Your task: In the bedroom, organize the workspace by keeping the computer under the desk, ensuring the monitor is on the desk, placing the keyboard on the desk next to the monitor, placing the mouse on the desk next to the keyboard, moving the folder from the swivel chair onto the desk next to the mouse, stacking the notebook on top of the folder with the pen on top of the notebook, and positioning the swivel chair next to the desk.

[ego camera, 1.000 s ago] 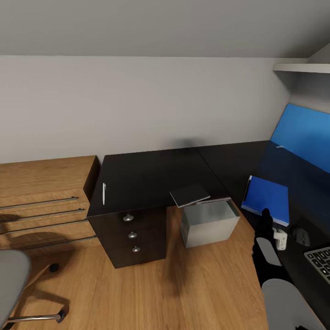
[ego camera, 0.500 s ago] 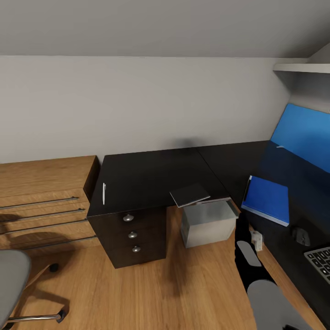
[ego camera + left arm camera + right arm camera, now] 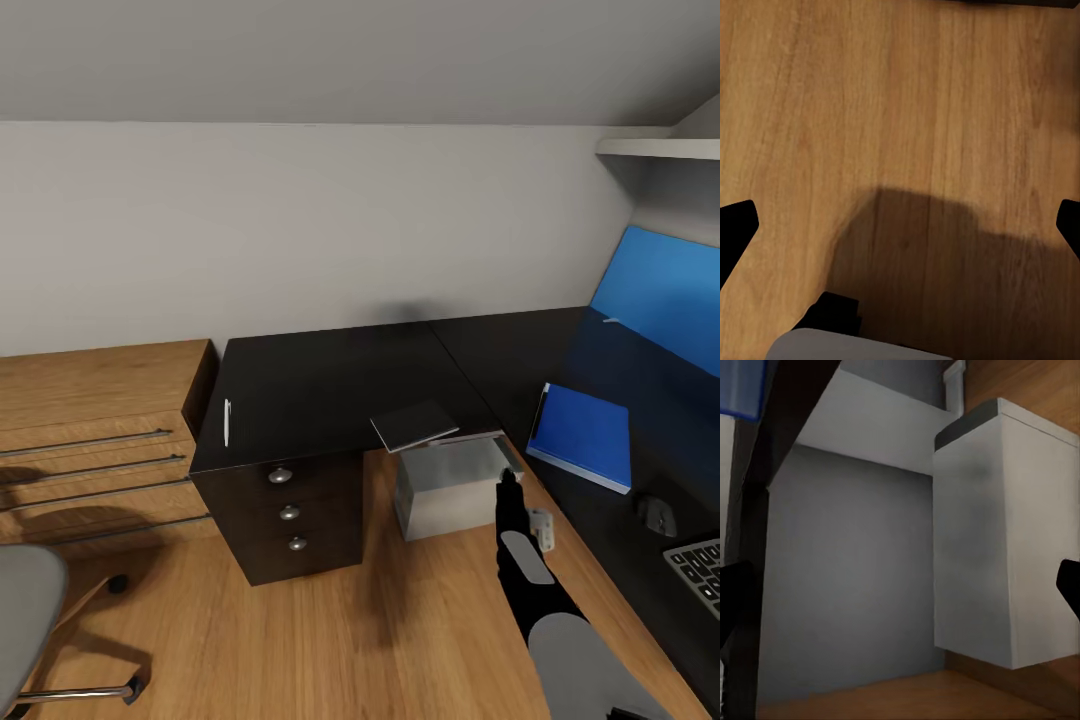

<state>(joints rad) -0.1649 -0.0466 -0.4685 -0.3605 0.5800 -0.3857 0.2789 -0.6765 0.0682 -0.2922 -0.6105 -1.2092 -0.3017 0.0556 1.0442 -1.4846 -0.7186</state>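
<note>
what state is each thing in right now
folder: flat on the desk
notebook: overhanging the desk edge
pen: lying on the desk
computer: on the floor beside the desk
drawers: closed
right gripper: open, empty
left gripper: open, empty

The worktop (image 3: 330, 385) runs along the back wall and turns down the right side. The pen (image 3: 227, 421) lies near its front left corner, above the drawers (image 3: 289, 512). The notebook (image 3: 413, 425) overhangs the front edge at the inner corner, with the computer (image 3: 450, 487) on the floor just below it. On the right wing lie the folder (image 3: 582, 434), then the mouse (image 3: 656, 514) and the keyboard (image 3: 698, 570) — each nearer the camera. A cabinet (image 3: 95, 440) stands left of the worktop, touching it; the chair (image 3: 30, 620) is before the cabinet, well apart from the worktop. The right hand (image 3: 512, 492) hovers beside the computer — off the worktop's front edge.
</note>
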